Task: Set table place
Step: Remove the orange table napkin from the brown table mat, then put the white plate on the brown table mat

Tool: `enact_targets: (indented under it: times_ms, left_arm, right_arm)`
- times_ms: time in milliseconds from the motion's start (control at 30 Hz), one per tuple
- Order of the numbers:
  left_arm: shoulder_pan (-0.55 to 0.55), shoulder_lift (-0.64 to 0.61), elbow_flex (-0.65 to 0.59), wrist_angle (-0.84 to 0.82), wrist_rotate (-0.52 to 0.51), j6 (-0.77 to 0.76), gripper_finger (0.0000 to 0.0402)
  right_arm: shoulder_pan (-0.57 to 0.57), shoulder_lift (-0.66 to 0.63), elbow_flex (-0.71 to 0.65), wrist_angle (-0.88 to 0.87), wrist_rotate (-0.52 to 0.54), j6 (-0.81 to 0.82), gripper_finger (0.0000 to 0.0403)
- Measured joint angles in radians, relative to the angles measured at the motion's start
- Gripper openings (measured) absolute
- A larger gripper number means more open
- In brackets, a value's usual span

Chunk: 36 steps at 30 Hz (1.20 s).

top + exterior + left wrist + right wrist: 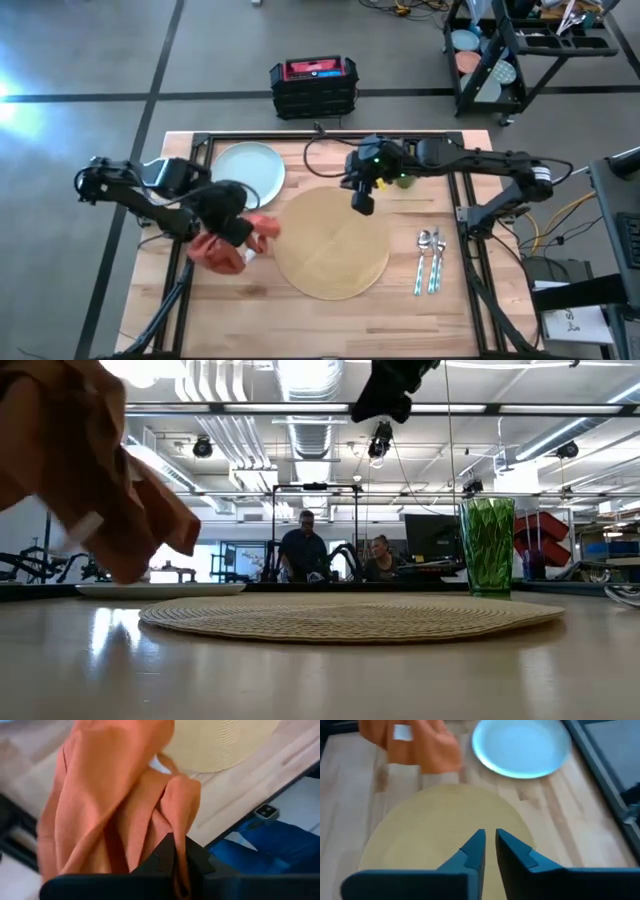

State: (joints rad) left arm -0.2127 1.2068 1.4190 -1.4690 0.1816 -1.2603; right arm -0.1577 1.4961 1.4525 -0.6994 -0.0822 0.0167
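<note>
My left hand (232, 232) grips the napkin (222, 250), raised at the frame's left beside the placemat (332, 243) on the counter (455, 305). My right hand (489, 851) hovers nearly closed and empty over the mat's upper edge; the plate (247, 167) sits upper left.

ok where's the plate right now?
In the high view the plate sits on the table's far-left part, just beyond the placemat's left edge, not yet on it, with the napkin nearer the front.
</note>
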Motion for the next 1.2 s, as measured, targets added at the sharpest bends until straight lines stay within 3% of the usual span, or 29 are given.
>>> enact_targets:
  times_ms: [267, 367, 533, 667, 767, 1033, 1100, 1200]
  left_arm:
    - [-0.274, 0.048, -0.170, 0.117, 0.181, -0.325, 0.0000]
    - [-0.392, 0.046, -0.222, 0.242, 0.162, -0.497, 0.0000]
    - [-0.499, 0.044, -0.271, 0.331, 0.030, -0.701, 0.0008]
    - [-0.531, 0.059, -0.289, 0.336, -0.134, -0.793, 0.0039]
    - [-0.533, 0.079, -0.290, 0.336, -0.210, -0.798, 0.0078]
    - [-0.540, 0.127, -0.292, 0.283, -0.257, -0.769, 0.0227]
    - [-0.540, 0.124, -0.280, 0.238, -0.400, -0.813, 0.0252]
    - [-0.539, 0.098, -0.236, 0.162, -0.723, -0.897, 0.0265]
  right_arm:
    - [0.000, 0.038, 0.000, 0.001, -0.005, 0.003, 0.0008]
    - [-0.001, 0.037, 0.000, 0.009, -0.004, 0.000, 0.0009]
    - [-0.002, 0.058, 0.000, 0.057, -0.001, -0.044, 0.0009]
    - [0.002, 0.090, 0.000, 0.090, -0.004, -0.153, 0.0008]
    - [0.005, 0.104, 0.000, 0.087, -0.008, -0.120, 0.0009]
    - [0.000, 0.134, 0.000, 0.146, -0.011, -0.073, 0.0049]
    - [-0.011, 0.171, 0.000, 0.276, -0.008, -0.063, 0.0066]
    - [-0.044, 0.266, 0.005, 0.471, -0.044, 0.051, 0.0090]
